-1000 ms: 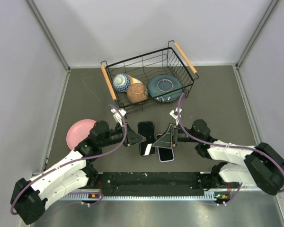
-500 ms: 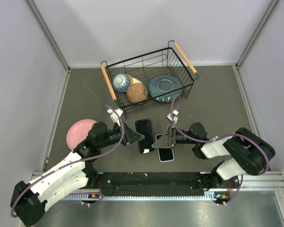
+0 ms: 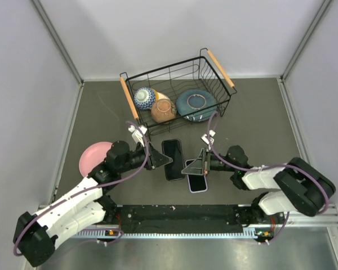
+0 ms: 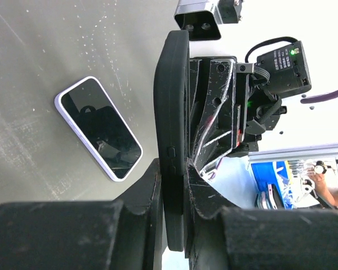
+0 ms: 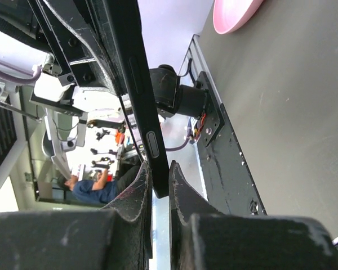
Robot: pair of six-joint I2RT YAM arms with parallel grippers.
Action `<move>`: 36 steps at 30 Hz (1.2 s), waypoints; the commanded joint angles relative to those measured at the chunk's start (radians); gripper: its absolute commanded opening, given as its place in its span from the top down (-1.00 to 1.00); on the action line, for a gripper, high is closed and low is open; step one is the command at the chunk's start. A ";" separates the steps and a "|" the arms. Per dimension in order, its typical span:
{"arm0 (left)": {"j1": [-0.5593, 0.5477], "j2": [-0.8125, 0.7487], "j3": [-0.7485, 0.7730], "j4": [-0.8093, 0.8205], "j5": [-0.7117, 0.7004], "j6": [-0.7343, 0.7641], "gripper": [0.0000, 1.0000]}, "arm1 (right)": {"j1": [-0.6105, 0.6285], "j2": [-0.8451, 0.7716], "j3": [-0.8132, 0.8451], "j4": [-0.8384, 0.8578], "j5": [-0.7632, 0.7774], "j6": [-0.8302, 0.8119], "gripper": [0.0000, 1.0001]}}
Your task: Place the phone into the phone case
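We see the phone [image 3: 173,152] held face up between the two arms, in front of the wire basket [image 3: 221,68]. The left gripper [image 3: 162,160] is clamped on one long edge and the right gripper [image 3: 192,167] on the opposite edge. Each wrist view shows the fingers pressed tight on the slim black edge. Just beside it, partly under the right gripper, a pale-rimmed phone [image 3: 198,183] lies flat on the grey table [image 3: 253,124], dark face up. A pink plate [image 3: 93,154] sits near the left arm. The held phone clears the tabletop.
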 commanded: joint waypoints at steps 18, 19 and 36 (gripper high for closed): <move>0.003 0.024 -0.033 0.241 0.252 -0.015 1.00 | 0.012 -0.236 0.175 -0.322 0.052 -0.260 -0.11; 0.002 0.023 -0.033 0.241 0.254 -0.014 1.00 | 0.012 -0.234 0.178 -0.320 0.054 -0.261 -0.04; 0.003 0.023 0.069 -0.077 0.063 0.190 -0.22 | -0.101 -0.390 0.380 -1.111 0.225 -0.552 1.00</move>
